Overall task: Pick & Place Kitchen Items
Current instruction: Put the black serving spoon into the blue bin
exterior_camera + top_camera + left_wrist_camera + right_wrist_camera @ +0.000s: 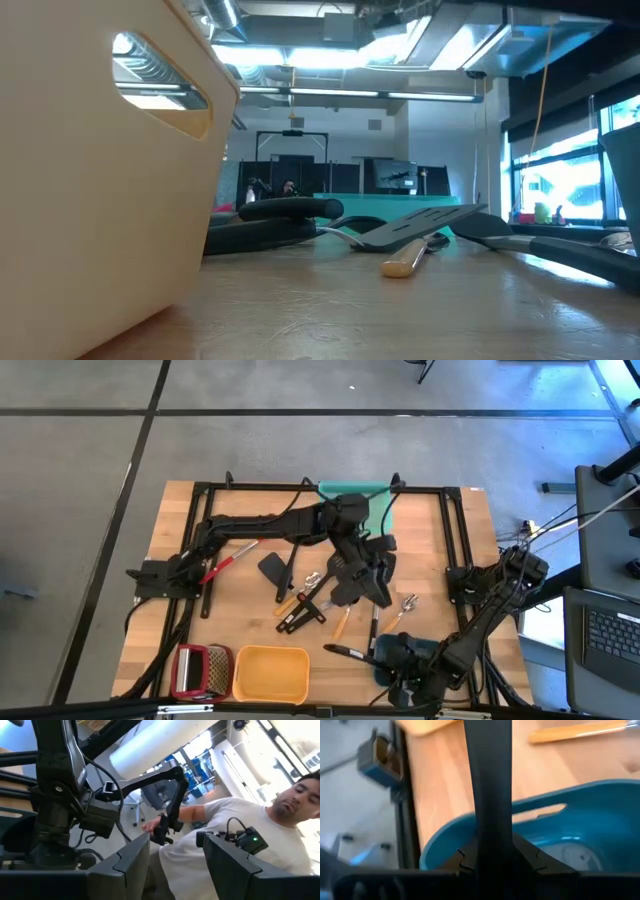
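A black utensil handle (487,795) stands gripped between the fingers of the right gripper (492,857), directly over the blue tray (600,815) at the table's near right edge. In the high view the right gripper (400,660) sits low over that tray (425,650), with another black utensil (345,652) lying just beside it.

The remaining utensils lie in a loose pile at the table's middle: one black turner (275,570), three wood-handled tools (341,622), two of them with shiny metal heads (405,605), and one red-handled spoon (225,565) can be counted; the dark ones under the left arm overlap too much to count.

The left gripper (360,575) hangs above this pile, tilted up toward the room, its fingers (132,865) spread apart with nothing between them. A person (250,830) sits beyond the table.

One yellow tray (270,673) and one red-framed grater (197,668) rest at the near left edge; one teal tray (355,490) lies at the far edge.
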You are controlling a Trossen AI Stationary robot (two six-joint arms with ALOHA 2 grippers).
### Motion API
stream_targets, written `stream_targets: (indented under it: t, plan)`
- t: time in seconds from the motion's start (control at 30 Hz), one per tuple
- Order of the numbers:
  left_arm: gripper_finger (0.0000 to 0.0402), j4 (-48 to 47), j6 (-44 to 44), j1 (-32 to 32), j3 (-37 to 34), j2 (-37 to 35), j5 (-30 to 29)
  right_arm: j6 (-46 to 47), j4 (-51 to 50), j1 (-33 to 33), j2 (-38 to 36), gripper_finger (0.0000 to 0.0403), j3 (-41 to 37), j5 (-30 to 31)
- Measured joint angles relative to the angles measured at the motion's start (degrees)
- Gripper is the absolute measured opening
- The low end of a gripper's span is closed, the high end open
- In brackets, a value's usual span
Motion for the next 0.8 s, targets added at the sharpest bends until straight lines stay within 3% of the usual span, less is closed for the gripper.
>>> stream_targets:
  t: [0.13,0.5,0.8]
  plan:
    - [0.0175,-0.58,0.29,-1.32,-0.02,0.00,-0.59,4.90,-2.36,0.00,0.48,0.0067,0.00,2.35]
    - [0.0164,-1.02,1.49,-2.29,-0.04,0.00,-1.72,6.12,-7.07,0.65,0.50,0.0067,0.00,-1.78]
    - [0.0161,-1.11,1.97,-2.44,-0.04,0.02,-1.68,14.59,-10.90,3.71,0.50,0.0067,0.02,-1.78]
